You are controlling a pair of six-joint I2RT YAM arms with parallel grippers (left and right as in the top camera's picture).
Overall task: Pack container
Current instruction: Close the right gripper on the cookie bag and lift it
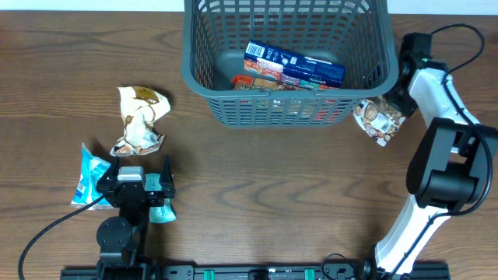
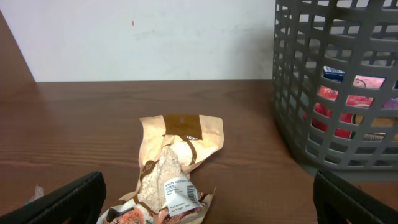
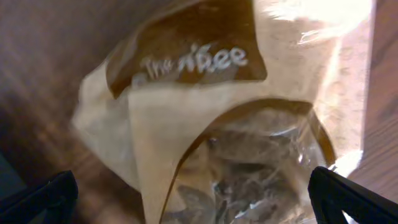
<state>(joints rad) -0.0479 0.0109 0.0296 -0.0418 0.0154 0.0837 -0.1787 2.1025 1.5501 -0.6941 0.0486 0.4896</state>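
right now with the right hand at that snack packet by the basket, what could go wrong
1. The beige snack packet lies right at the container's near right corner, so the open right hand could knock the lattice wall and shove the container as it closes.
2. The packet's film looks glossy and crumpled; the hand may pinch only a loose fold, and it could slip during the lift over the rim.

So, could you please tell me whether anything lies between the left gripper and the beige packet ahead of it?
Nothing visible does: the beige packet lies on the table straight ahead of the open left gripper; the container stands off to its right.
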